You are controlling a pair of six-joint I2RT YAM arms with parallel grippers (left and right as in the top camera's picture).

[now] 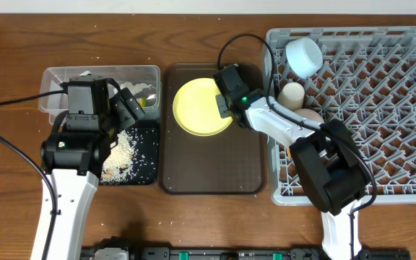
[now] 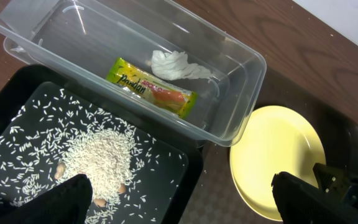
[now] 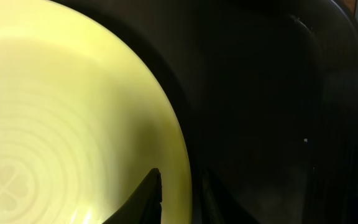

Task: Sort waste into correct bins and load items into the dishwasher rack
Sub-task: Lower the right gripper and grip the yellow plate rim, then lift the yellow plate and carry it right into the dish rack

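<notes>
The round yellow plate (image 1: 197, 108) lies at the back of the brown tray (image 1: 215, 170). My right gripper (image 1: 226, 101) straddles the plate's right rim (image 3: 73, 112), one finger on top and one below, not yet shut on it (image 3: 179, 186). My left gripper (image 2: 182, 190) is open and empty, above the black tray's (image 2: 188, 180) right edge. Loose rice (image 2: 98, 152) lies in the black tray. The white tissue (image 2: 173, 65) and the yellow-green wrapper (image 2: 151, 87) lie in the clear tub (image 2: 247, 81). The chopsticks are out of view.
The grey rack (image 1: 410, 188) stands at the right. In its back left corner are a white bowl (image 1: 303, 54), a small cream cup (image 1: 291, 94) and a pinkish bowl (image 1: 310, 115) partly hidden by my right arm.
</notes>
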